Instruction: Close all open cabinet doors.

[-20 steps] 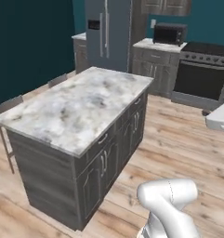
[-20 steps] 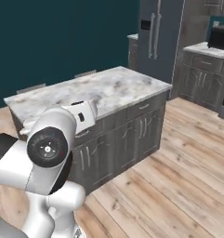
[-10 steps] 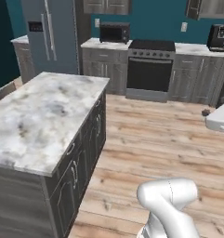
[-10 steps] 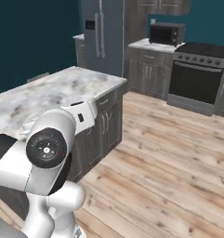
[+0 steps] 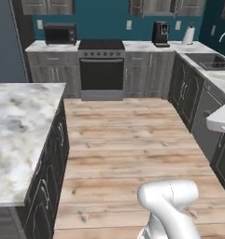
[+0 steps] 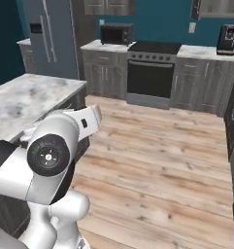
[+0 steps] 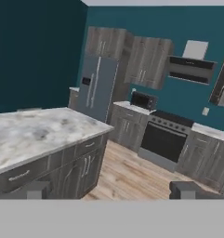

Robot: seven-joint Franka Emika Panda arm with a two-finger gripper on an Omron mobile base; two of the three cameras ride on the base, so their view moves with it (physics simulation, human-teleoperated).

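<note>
Left base view: we note a teal-walled kitchen with a plank wood floor [image 5: 123, 140]. A marble island surface [image 5: 16, 130] sits at left; along the far wall stand a black microwave [image 5: 60, 33], a stove [image 5: 101, 70] and a coffee maker [image 5: 160, 33]. The cabinet doors [image 5: 156, 6] hang above the far surface, cut off by the frame's top edge.

Right base view: we record the refrigerator [image 6: 50, 39] at left, the microwave [image 6: 117, 34] beside the stove [image 6: 150, 73], and the robot's arm in the foreground.

Hand view: the end effector [image 7: 111, 189] shows two dark tips set wide apart, holding nothing. The cabinet doors [image 7: 146, 62] sit high on the wall beside a range hood [image 7: 191, 65]; at the right edge one door [image 7: 222, 86] appears angled outward.
</note>
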